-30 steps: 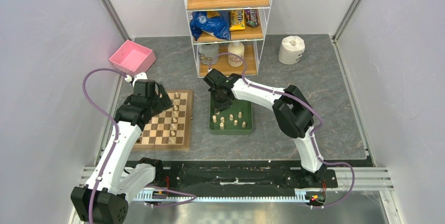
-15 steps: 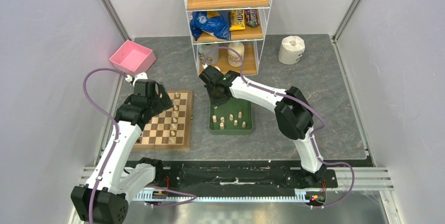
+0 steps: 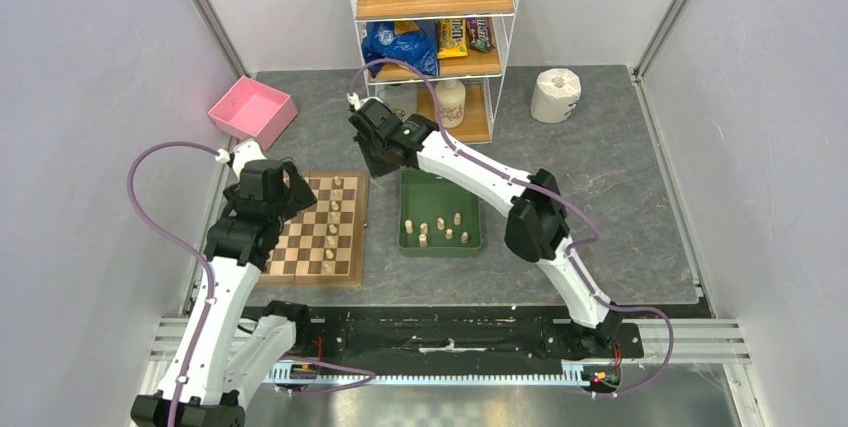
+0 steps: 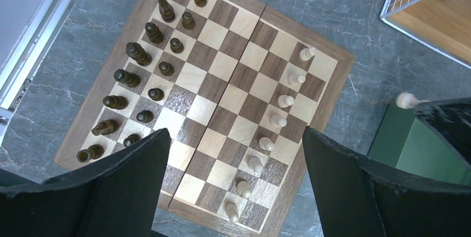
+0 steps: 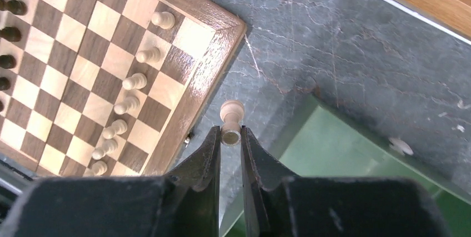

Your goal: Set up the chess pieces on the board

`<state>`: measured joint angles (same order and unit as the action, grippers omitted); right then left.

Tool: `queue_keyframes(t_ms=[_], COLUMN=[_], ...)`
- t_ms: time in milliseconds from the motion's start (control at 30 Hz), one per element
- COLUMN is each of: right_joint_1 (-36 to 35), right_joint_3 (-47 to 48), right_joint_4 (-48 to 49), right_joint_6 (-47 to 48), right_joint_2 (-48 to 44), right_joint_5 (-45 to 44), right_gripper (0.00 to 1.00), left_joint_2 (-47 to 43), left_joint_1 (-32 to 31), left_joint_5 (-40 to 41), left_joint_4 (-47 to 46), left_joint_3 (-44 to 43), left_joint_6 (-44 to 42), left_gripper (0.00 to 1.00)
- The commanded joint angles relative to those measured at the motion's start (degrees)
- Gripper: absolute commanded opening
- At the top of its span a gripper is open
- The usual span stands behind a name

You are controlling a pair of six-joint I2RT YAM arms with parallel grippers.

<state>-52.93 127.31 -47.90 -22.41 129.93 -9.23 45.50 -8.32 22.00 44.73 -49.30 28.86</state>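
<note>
The board [image 3: 298,249] lies on the left of the table. Dark chess pieces [image 4: 139,54] fill two rows along its left side, and a row of cream pawns [image 4: 277,120] stands near its right side. My right gripper [image 5: 230,131] is shut on the base of a cream piece [image 5: 231,116], held above the grey table between the board's corner [image 5: 222,26] and the green tray [image 5: 333,148]. That held piece [image 4: 408,101] also shows at the right edge of the left wrist view. My left gripper [image 4: 234,137] hangs open over the board with nothing between its fingers.
Several cream pieces [image 3: 440,229] lie in the green tray [image 3: 440,250] right of the board. A pink bin [image 3: 252,110] sits behind the board. A wire shelf [image 3: 432,47] stands at the back centre, with a paper roll [image 3: 555,95] to its right.
My right gripper has risen out of the tray and swung left and back toward the board's far right corner, carrying the cream piece. My left arm has drawn back a little toward the left.
</note>
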Motion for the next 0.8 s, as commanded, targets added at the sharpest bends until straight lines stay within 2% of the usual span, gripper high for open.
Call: queue_keyframes(t_ms=[0,233,433,633,767], right_joint_1=[-0.3,-0.7,-1.4,-1.4,-1.4], right_joint_3=[7.5,14.0,15.6,10.2,-1.7], right_joint_4=[-3.9,-3.9,-3.3,-3.2,-1.2], right_joint_6=[3.3,5.7,6.1,4.7,3.9], right_joint_2=[5.9,10.5,11.4,6.1,-3.4], right_joint_5=[2.1,3.6,2.8,0.4,-4.9], right_gripper=[0.18,0.17,0.16,0.15,0.14], left_joint_2=[-1.8,-2.2,-2.2,-2.4,-2.1], left_joint_1=[0.4,0.4,0.5,0.5,0.5], left_joint_5=[2.7,2.6,1.7,0.1,-0.1], left_joint_4=[-0.5,-0.6,-1.0,-1.7,-1.8], left_joint_3=[0.3,0.3,0.4,0.6,0.7], left_joint_6=[0.9,1.0,0.7,0.1,0.1], left_gripper=[0.96,0.96,0.96,0.95,0.96])
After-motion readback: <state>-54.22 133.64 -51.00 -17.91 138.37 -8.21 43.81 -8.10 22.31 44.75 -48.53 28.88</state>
